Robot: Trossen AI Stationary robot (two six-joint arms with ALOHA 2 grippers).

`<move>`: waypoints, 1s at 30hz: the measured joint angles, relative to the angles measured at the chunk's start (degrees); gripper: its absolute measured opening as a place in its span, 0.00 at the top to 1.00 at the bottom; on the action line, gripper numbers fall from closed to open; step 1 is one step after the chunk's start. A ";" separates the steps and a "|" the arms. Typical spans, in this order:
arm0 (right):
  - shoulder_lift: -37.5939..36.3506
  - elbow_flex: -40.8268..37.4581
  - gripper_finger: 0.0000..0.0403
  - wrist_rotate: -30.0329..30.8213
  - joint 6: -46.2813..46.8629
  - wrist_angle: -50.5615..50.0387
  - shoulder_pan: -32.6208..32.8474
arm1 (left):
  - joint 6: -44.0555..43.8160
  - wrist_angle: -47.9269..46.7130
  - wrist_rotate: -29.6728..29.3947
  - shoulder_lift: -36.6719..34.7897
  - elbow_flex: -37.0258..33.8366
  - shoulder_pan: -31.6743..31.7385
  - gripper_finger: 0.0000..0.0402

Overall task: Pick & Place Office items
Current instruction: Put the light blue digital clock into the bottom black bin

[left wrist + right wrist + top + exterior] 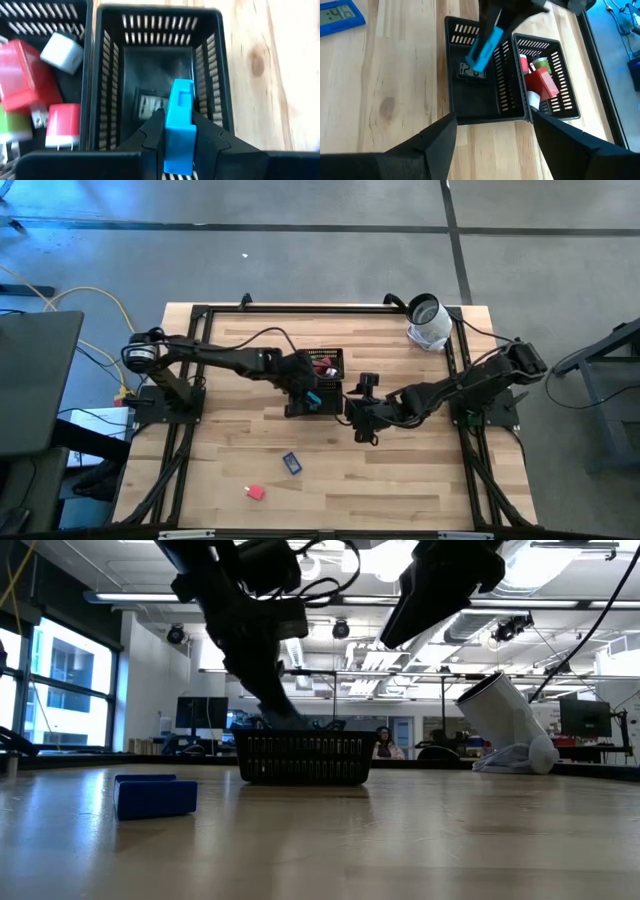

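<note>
One blue block (179, 125) clenched between left jaws, above black tray (215, 75) compartment, right jaws released.

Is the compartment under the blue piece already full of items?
No. In the left wrist view the left hand holds the blue piece over a tray compartment with one flat item; the red pieces fill the other side.

An open-plan lab or office: ceiling strip lights (330, 595), monitors (200, 712) on desks, large windows (60, 690).

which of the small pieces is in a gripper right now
The light-blue block, shut in the left gripper over the tray's near-empty compartment; the others lie loose.
</note>
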 joint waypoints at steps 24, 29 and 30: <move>-0.02 -0.02 0.38 -1.49 -0.42 1.02 0.00 | 0.32 2.96 3.48 1.07 -0.02 1.27 0.80; -0.02 -0.02 0.38 -1.49 -0.42 1.01 0.00 | 1.55 3.14 3.46 1.07 -0.02 1.27 0.69; -0.02 -0.02 0.38 -1.49 -0.42 1.01 0.00 | 1.57 3.21 3.45 1.07 -0.01 1.23 0.67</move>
